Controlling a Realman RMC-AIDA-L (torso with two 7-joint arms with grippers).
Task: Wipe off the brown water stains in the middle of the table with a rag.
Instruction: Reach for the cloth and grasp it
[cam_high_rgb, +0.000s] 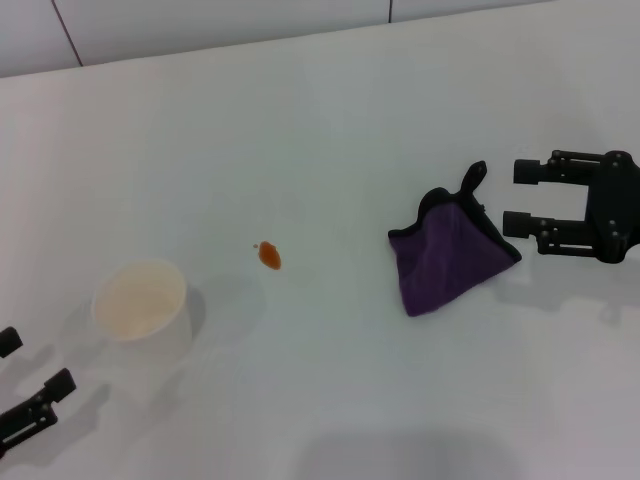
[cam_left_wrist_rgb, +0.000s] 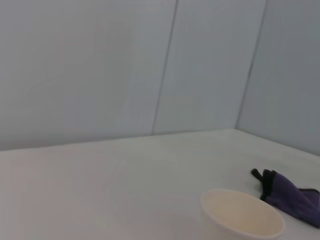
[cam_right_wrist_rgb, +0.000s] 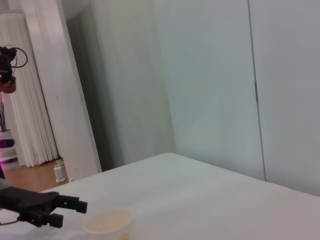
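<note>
With the brown stain (cam_high_rgb: 270, 256) unwiped mid-desk (cam_high_rgb: 330, 130), the right pincer (cam_high_rgb: 518, 197) hovers with fingers spread just beside the purple rag (cam_high_rgb: 447, 258), holding still, while the left pincer (cam_high_rgb: 32, 378), also spread, moves near the paper cup (cam_high_rgb: 140, 302).

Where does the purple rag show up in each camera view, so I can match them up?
Head view: the rag lies right of centre on the table, just before the open right gripper.
Left wrist view: the rag sits at the lower right, behind the paper cup.
Right wrist view: not in it.
Shared landmark: the paper cup, also in the right wrist view.
</note>
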